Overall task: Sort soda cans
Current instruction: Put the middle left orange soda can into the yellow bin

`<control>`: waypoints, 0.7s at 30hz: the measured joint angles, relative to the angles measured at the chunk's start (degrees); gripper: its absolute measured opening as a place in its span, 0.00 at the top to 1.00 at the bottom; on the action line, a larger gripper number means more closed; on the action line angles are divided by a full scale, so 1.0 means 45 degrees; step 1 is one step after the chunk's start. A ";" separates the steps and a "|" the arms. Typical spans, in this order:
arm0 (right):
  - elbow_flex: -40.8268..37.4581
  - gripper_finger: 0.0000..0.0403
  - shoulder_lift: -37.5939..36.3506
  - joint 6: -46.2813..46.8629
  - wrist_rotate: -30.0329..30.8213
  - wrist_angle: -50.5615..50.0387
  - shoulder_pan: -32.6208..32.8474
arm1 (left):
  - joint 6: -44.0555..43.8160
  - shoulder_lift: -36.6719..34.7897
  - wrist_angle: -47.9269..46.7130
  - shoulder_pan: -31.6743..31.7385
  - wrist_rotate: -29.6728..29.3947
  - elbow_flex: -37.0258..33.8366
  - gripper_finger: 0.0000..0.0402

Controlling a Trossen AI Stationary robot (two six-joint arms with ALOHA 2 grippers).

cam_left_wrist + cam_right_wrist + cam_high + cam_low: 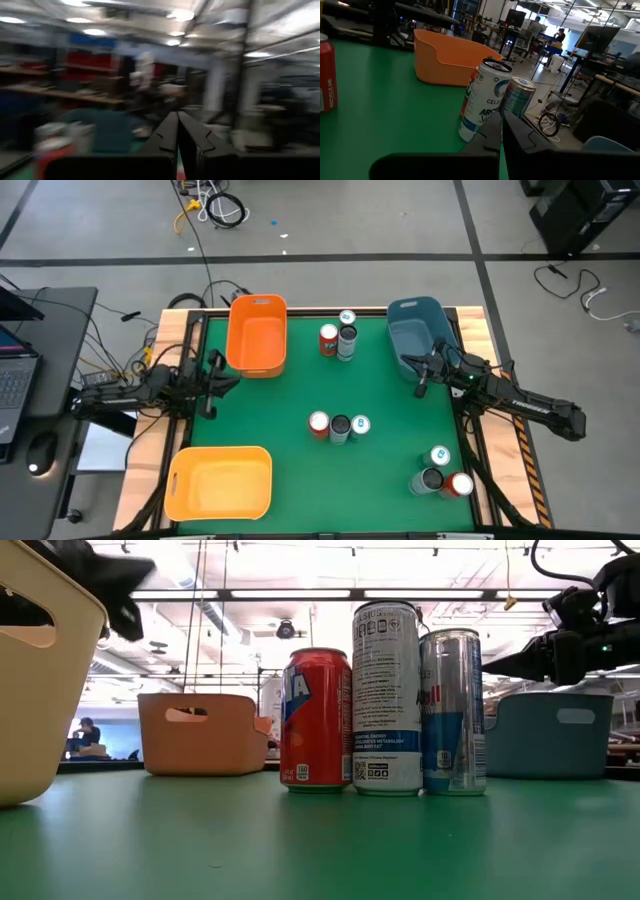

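Nothing sorted yet: all nine cans stand on the green table (290, 410), in three trios of one red, one dark and one white-blue each; the bins look empty.

Left side: left gripper (215, 375) hangs over the table's left edge between the orange bin (257, 335) and the yellow bin (220, 483), arm stretched in high from the left, pointing inward. In its wrist view the fingers (167, 137) meet with no gap, so closed on nothing.

Centre: far trio (338, 338) sits at the back edge between orange bin and blue bin (415, 330). Middle trio (339, 426) is in a tight row, cans touching: red can (319, 424), dark can (340, 427), white-blue can (360, 425).

Right side: right gripper (424, 372) hovers just in front of the blue bin, arm coming in from the right edge, angled toward the far trio. Its fingers (492, 132) also look pressed together, empty; its wrist view faces the far trio's white-blue can (482, 100) and dark can (517, 97). Near-right trio (441, 475) stands by the front right corner.

Likely step: first pick. Judgement: open the jaws wide before approaching, take an outer can rather than the middle one, come in from the free side, grip mid-body, and lift straight up so the touching neighbours aren't knocked over.
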 joint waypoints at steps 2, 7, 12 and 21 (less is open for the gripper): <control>0.0000 0.98 0.0000 0.0000 0.0000 0.0006 0.0000 | -0.0333 0.0050 0.0153 -0.0005 0.0974 0.0116 0.96; 0.0000 0.98 0.0000 0.0000 0.0000 0.0006 0.0000 | -0.0405 0.1200 0.0165 0.0000 0.1884 0.0940 0.96; 0.0000 0.98 0.0000 0.0000 0.0000 0.0006 0.0000 | 0.0312 0.3452 0.0134 0.0000 0.1928 0.1877 0.96; 0.0000 0.98 0.0000 0.0000 0.0000 0.0006 0.0000 | 0.0621 0.8476 0.0080 0.0000 0.2379 0.4190 0.96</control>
